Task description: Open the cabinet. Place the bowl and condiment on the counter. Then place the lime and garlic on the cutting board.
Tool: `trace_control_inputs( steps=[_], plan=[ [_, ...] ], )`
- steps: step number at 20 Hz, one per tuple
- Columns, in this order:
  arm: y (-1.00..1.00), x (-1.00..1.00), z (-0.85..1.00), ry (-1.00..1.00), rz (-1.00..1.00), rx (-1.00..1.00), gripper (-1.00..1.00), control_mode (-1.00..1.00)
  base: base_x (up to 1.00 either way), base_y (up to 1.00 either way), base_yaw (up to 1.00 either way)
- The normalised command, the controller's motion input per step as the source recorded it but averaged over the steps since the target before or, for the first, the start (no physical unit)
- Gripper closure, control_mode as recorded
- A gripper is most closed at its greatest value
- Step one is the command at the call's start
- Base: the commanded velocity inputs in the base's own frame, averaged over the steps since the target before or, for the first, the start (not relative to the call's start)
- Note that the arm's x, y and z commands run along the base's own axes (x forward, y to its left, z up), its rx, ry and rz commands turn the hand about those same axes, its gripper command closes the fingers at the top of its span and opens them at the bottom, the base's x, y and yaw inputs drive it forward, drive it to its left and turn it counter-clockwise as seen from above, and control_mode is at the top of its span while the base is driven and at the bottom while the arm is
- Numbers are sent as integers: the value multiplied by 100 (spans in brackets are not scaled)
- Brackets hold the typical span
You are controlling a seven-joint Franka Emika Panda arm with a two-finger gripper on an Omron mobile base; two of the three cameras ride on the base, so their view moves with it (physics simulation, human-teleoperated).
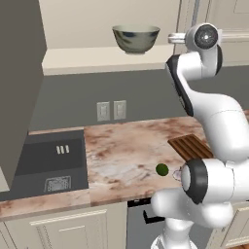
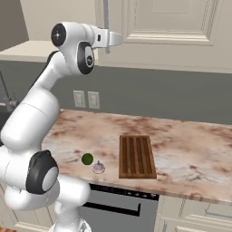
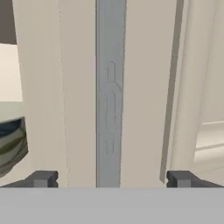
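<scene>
**Gripper lined up on the cabinet door handle, fingers spread**

The arm is reaching high, with the hand pointing at the cream wall cabinet (image 2: 181,31). In the hand view the gripper (image 3: 110,178) is facing the slim grey handle (image 3: 110,92), which is running straight up the middle of the picture; the two dark fingertips (image 3: 41,178) are standing wide apart, one on each side of the handle and clear of it, so the jaws are open and gripping nothing.

On the left side of the cabinet the pale inner shelf (image 1: 97,58) is showing, and the bowl (image 1: 135,38) is sitting on it (greyish-cream with dark blue-grey smudges). Part of that bowl is also peeking in at the left edge of the hand view, beside the door panel.

Down below, the marbled counter (image 2: 190,149) is carrying the rest. The dark brown cutting board (image 2: 136,156) is lying flat with its slat grooves running away from the robot. The lime (image 2: 87,159) and the garlic (image 2: 99,168) are resting on the stone to the left of the board, close together near the front edge, the garlic nearer the board. A dark sink (image 1: 51,163) is sitting in the counter further left, and two pale wall outlets (image 1: 111,110) are showing on the grey backsplash above.
</scene>
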Motion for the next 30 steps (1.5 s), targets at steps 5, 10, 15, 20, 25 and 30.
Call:
trace_control_inputs(
  steps=[5,10,15,20,25,30],
  plan=[
    [0,44,0,0,0,11,-100,-100,0,0,0],
    [-10,48,0,0,2,11,-100,-100,0,0,0],
    [-4,68,0,0,2,7,100,-100,0,0,0],
    [0,64,0,0,0,4,100,-100,0,0,0],
    [-5,18,0,3,0,0,100,-100,0,0,0],
    [-29,-34,0,1,-2,0,100,-100,0,0,0]
  ],
)
